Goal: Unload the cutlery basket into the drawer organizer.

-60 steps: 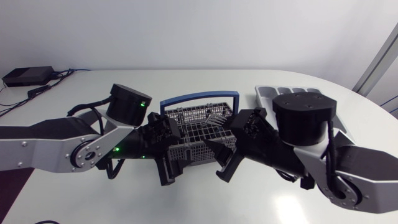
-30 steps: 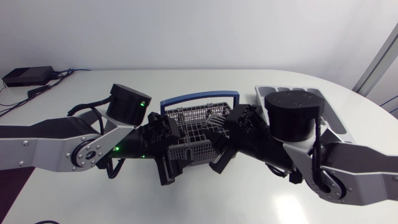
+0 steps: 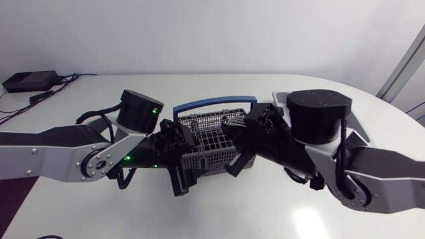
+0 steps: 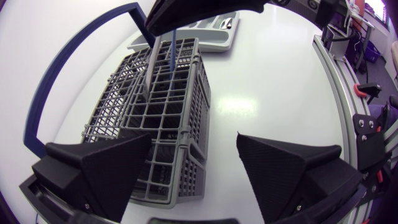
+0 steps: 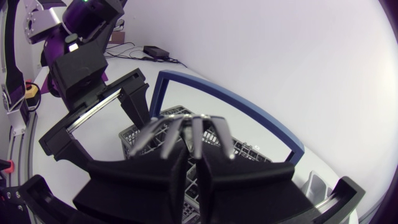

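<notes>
Cutlery (image 5: 194,132): fork tines pinched in right gripper (image 5: 194,160), fingers nearly together; piece count unclear, lower ends dip into cutlery basket (image 4: 155,112) mid-table. Left gripper (image 4: 193,140) spread wide astride basket's end. Drawer organizer (image 4: 199,31) beyond, mostly cut off.

From nine o'clock, stretched toward the centre: left arm (image 3: 60,149), forearm nearly level, wrist dipping toward five o'clock. At its end, left gripper (image 4: 193,140) with fingers spread wide, closed on nothing. From four o'clock, bent back toward the centre: right arm (image 3: 372,172), wrist angled toward ten o'clock. At its end, right gripper (image 5: 194,155), fingers almost together, pinching cutlery (image 5: 186,134) from both sides.
</notes>
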`<action>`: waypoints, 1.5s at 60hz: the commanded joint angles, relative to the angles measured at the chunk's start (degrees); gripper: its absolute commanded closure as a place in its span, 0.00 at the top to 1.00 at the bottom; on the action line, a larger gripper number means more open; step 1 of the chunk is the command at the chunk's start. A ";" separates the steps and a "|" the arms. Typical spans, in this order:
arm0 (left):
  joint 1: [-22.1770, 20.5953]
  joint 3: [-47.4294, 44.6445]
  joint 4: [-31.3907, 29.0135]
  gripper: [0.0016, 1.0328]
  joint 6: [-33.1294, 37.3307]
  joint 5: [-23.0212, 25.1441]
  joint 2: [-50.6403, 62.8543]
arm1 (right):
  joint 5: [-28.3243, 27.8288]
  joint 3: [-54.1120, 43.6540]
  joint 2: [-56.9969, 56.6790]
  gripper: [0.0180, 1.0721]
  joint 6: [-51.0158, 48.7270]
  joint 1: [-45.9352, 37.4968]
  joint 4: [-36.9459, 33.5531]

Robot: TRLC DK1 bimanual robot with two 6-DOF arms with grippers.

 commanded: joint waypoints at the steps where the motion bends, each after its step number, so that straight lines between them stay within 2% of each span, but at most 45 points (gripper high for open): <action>1: -0.05 0.47 -1.10 0.92 0.31 0.47 3.31 | -0.74 1.37 -2.61 0.06 1.64 0.11 -1.00; 39: -1.10 2.06 -1.45 0.92 -0.04 -0.06 5.77 | -3.29 4.36 -12.46 0.06 1.12 -0.33 -12.08; 55: -1.54 3.73 -4.88 0.92 -1.36 -0.50 -4.78 | -9.35 5.59 -15.53 0.06 -0.03 -5.78 -21.13; 61: -3.83 4.78 -4.44 0.92 -1.97 -3.57 -8.03 | -10.23 6.47 -16.59 0.06 0.50 -8.16 -24.29; 69: -8.31 6.45 -1.02 0.92 -4.52 -9.11 -8.82 | -12.69 8.49 -17.20 0.06 2.87 -11.76 -27.90; 79: -14.90 6.72 7.42 0.92 -4.43 -20.10 -6.27 | -17.79 12.62 -16.85 0.06 6.39 -16.07 -32.64; 90: -18.15 8.21 12.43 0.91 -4.52 -24.84 -3.02 | -21.83 16.14 -16.85 0.06 9.20 -18.70 -36.07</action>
